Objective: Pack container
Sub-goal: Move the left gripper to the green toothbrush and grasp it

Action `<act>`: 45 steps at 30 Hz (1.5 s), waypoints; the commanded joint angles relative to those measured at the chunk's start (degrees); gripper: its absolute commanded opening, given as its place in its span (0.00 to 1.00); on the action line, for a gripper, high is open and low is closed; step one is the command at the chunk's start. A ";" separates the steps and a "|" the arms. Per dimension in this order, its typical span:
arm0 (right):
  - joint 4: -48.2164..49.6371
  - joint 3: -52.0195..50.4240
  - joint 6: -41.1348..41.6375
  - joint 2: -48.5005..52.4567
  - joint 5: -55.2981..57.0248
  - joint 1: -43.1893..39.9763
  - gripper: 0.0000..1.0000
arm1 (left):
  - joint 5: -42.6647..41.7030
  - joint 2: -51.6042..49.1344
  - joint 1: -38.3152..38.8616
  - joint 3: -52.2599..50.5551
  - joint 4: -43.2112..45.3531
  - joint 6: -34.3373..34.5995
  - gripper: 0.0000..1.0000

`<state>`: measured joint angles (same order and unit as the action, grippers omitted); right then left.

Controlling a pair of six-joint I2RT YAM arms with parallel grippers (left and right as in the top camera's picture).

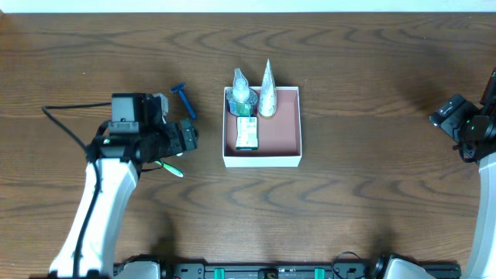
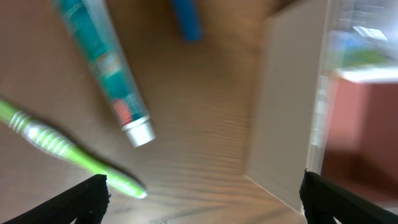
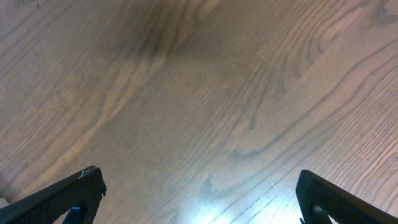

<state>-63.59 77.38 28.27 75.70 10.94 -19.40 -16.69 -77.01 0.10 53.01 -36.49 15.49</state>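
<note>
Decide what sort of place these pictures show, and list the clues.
Probably a robotics lab bench, not a bathroom: a left arm and right arm stand at a wooden table, with a razor and toothbrush laid beside a partly packed container.

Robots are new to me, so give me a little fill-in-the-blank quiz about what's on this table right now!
1. The green-and-white packet lies ____ the container.
2. The razor on the table has a ____ handle.
3. The toothbrush near the left gripper is ____ in colour.
4. That gripper and the right gripper both have their jaws ____.
Missing words: inside; blue; green; open.
</note>
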 commanded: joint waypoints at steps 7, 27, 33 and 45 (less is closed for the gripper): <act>-0.07 0.13 0.83 0.09 0.17 -0.52 0.99 | 9.18 -6.67 -0.20 0.70 0.66 20.85 0.92; -0.07 0.13 0.85 0.09 0.17 -0.52 0.99 | 13.05 -13.73 -8.33 0.68 -2.10 33.46 0.73; -0.07 0.13 0.85 0.09 0.17 -0.52 0.99 | 13.07 -16.72 -9.68 0.68 -3.23 33.03 0.64; -0.07 0.13 0.85 0.09 0.17 -0.52 0.99 | 13.05 -24.81 -10.71 0.70 -2.99 29.42 0.57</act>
<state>-63.59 77.38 28.27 75.70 10.92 -19.40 -4.49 -99.63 -10.37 53.69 -39.09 46.46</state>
